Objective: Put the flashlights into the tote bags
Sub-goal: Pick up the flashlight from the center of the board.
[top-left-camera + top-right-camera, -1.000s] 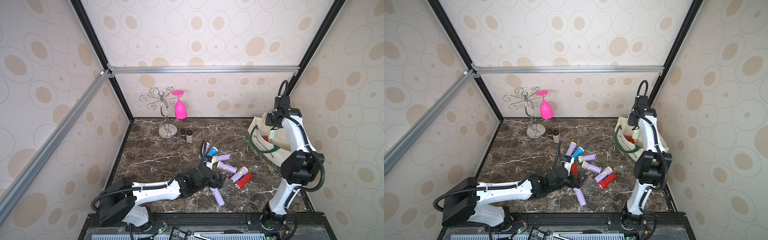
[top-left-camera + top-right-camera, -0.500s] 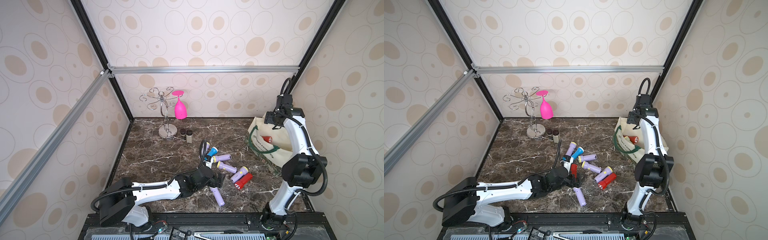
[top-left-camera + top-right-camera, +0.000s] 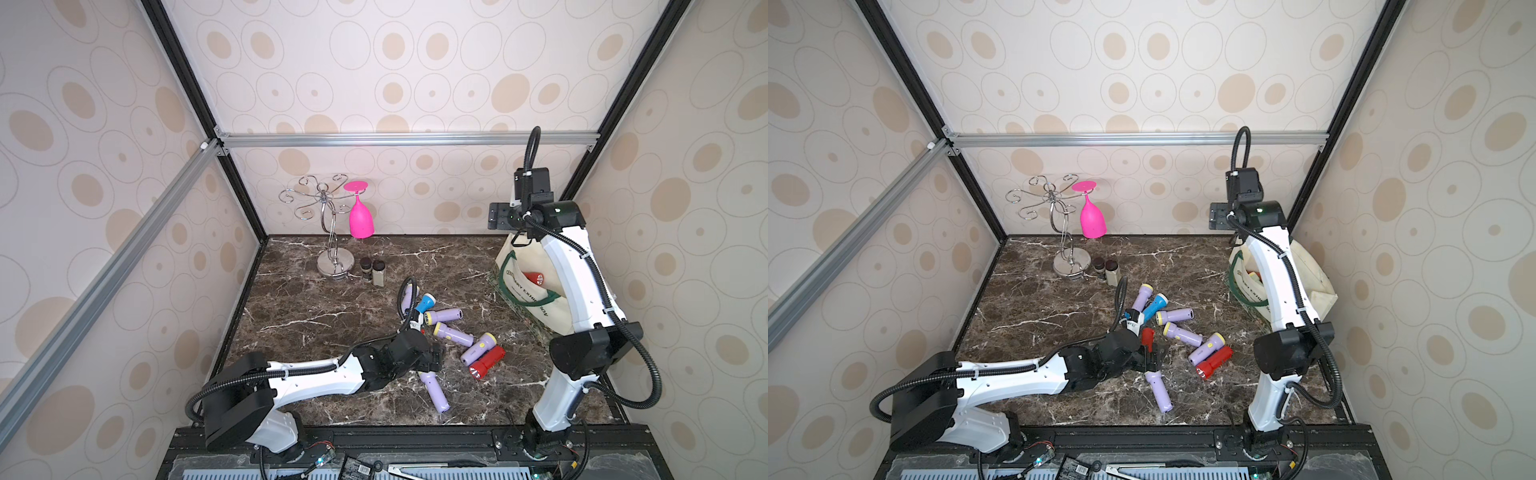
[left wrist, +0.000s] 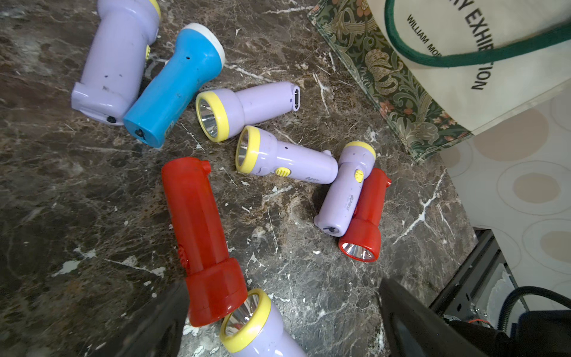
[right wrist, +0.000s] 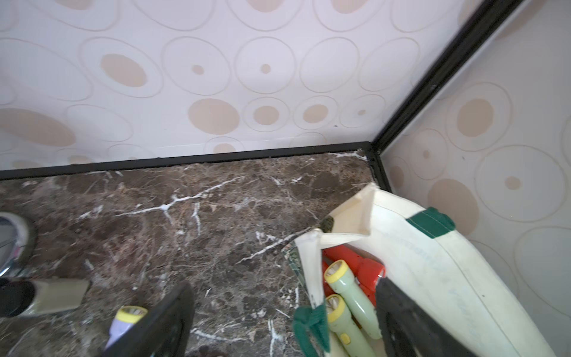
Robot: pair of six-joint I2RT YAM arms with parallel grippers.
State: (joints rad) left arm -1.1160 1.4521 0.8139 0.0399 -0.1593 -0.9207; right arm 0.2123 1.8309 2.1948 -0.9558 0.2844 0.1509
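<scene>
Black jaws of my left gripper (image 4: 281,287) stand wide and empty, a red flashlight (image 4: 200,228) lying just inside one finger. Probably light, hard, slick plastic: I'd pinch across its barrel. Right gripper (image 5: 284,284) gapes empty over the tote bag (image 5: 448,278) in the far corner

**Q:** What stands at the back of the dark marble counter (image 3: 311,307)?
**A:** A chrome stemware rack (image 3: 336,262), upright on a round base. A pink goblet (image 3: 360,220) hangs from one arm, bowl downward.
**Q:** And next to the base?
**A:** Two dark-capped jars (image 3: 378,274), upright, side by side, just beside it in both top views.
**Q:** The enclosure?
**A:** Wallpaper (image 3: 415,62) patterned with beige ovals. An aluminium bar (image 3: 395,139) crosses the back wall.
</scene>
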